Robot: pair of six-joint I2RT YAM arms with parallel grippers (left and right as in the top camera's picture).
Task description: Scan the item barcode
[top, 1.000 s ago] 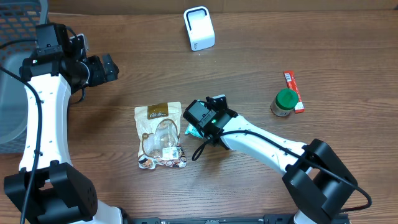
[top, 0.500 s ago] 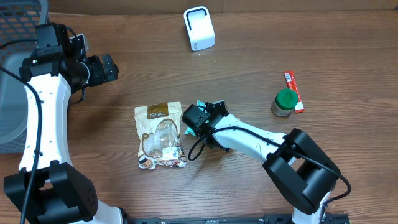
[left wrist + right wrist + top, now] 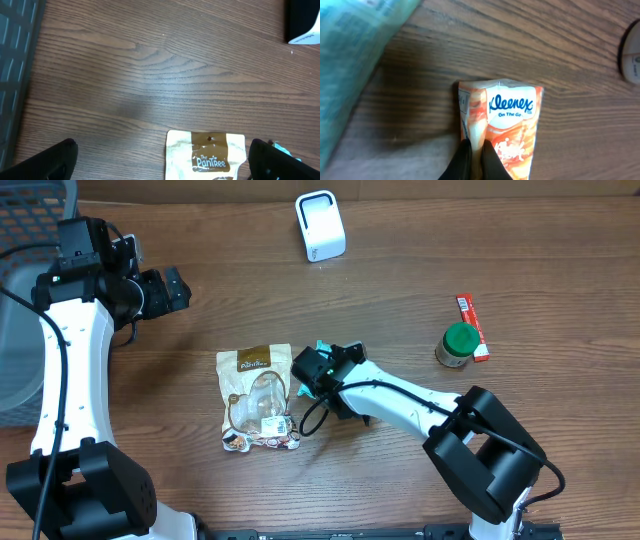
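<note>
An orange Kleenex tissue pack lies over the wooden table in the right wrist view. My right gripper is shut on its left edge, the two black fingers pinching the wrapper. From overhead, the right gripper covers the pack, and only a teal scrap peeks out beside it. The white barcode scanner stands at the far edge of the table, well away from the pack. My left gripper hovers open at the left, empty, with its fingertips spread wide above the table.
A Pantree snack bag lies just left of the right gripper. A green-lidded jar and a red stick packet sit at the right. A grey basket stands at the left edge. A blurred teal packet fills the right wrist view's upper left.
The right wrist turned and shifted slightly left, and its jaws closed onto the tissue pack. The left arm has stayed still.
</note>
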